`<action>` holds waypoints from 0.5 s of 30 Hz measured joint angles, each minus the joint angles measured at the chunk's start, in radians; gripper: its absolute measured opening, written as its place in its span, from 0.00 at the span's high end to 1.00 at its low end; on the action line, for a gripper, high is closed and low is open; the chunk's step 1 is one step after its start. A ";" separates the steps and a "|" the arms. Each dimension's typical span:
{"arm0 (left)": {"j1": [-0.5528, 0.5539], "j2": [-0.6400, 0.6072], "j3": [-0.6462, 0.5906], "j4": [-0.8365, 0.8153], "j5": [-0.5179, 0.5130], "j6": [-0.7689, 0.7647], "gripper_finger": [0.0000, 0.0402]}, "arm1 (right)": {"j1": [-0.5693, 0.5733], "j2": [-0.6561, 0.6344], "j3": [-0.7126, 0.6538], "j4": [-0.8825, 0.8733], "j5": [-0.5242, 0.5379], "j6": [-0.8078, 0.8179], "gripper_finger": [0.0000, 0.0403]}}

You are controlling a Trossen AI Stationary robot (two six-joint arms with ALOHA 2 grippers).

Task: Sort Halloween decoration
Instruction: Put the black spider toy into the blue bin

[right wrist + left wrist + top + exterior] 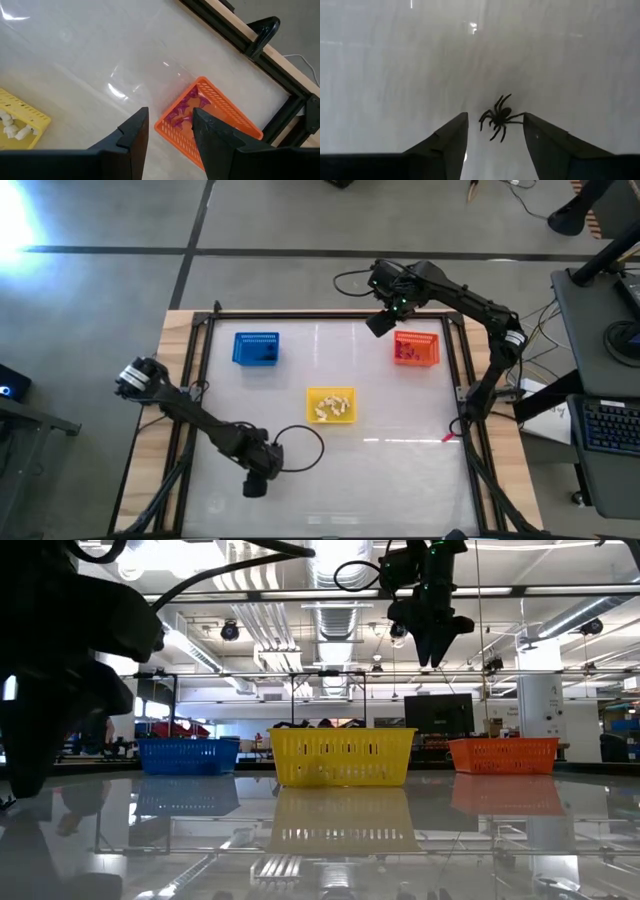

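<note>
A black spider decoration (501, 117) lies on the glossy white table near its front left. My left gripper (495, 114) stands low over it, pointing steeply down and open, one finger on either side of the spider. One spider leg reaches close to a finger (535, 132); I cannot tell whether they touch. In the high view the gripper (256, 480) hides the spider. My right gripper (170, 117) hangs open and empty, high above the table beside the orange basket (215, 117), which holds purple pieces.
A blue basket (256, 348) stands at the far left. A yellow basket (330, 405) with white pieces sits mid-table. The orange basket (416, 348) is at the far right. A black frame (200, 330) borders the table. A small red-and-white thing (447, 437) lies near the right edge.
</note>
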 joint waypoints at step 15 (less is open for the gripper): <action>0.000 0.117 0.013 -0.011 -0.009 -0.013 0.70 | 0.000 0.000 0.000 0.000 -0.003 0.005 0.64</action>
